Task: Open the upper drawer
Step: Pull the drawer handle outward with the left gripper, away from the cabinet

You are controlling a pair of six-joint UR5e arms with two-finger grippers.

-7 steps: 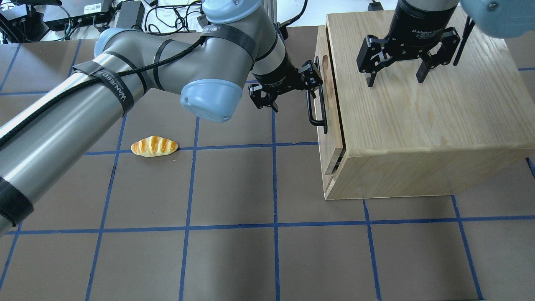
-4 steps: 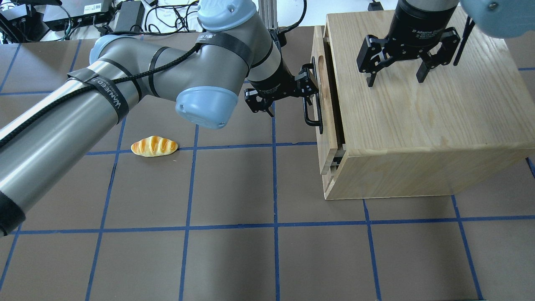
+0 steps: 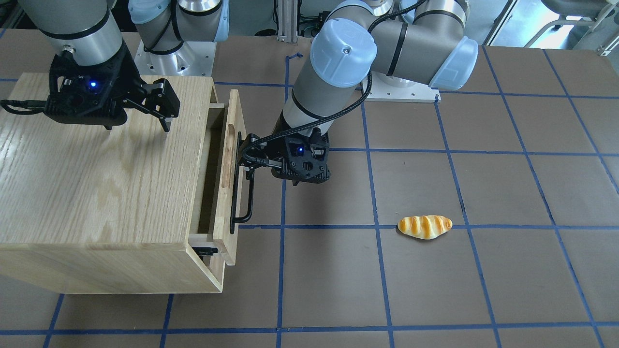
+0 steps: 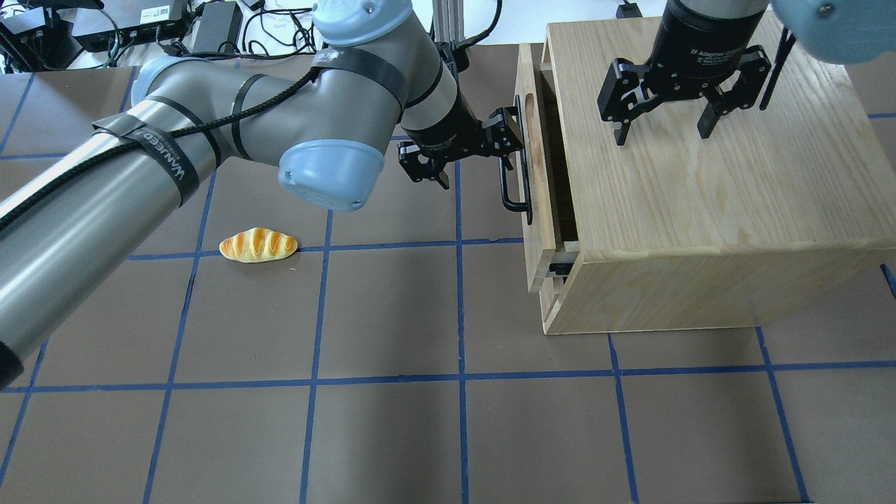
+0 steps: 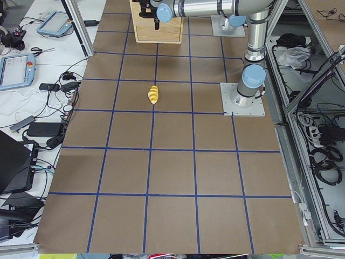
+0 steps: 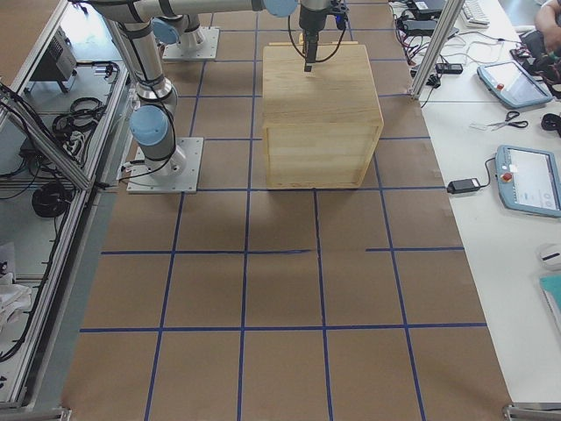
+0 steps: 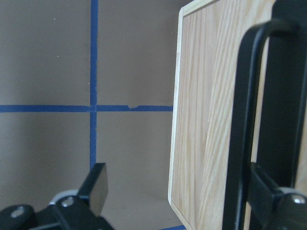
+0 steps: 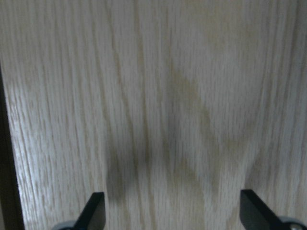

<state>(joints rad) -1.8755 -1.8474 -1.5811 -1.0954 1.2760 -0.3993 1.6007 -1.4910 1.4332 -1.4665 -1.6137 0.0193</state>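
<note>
The upper drawer [image 4: 533, 175] is pulled partly out of the oak cabinet [image 4: 700, 210], with a dark gap behind its front panel [image 3: 227, 159]. Its black bar handle [image 4: 514, 189] faces my left gripper [image 4: 476, 171]. That gripper is open, with one finger hooked behind the handle [image 7: 240, 143] and the other finger [image 7: 96, 189] out over the mat. My right gripper [image 4: 662, 136] is open, fingertips down on or just above the cabinet top [image 8: 153, 96]; I cannot tell whether they touch.
A toy bread roll [image 4: 257, 245] lies on the brown mat, left of the drawer in the top view. Blue tape lines grid the mat. Cables and electronics [image 4: 140, 28] sit beyond the far edge.
The left gripper has moved left and away from the cabinet, and the drawer has slid further out with it. The right gripper has not moved.
</note>
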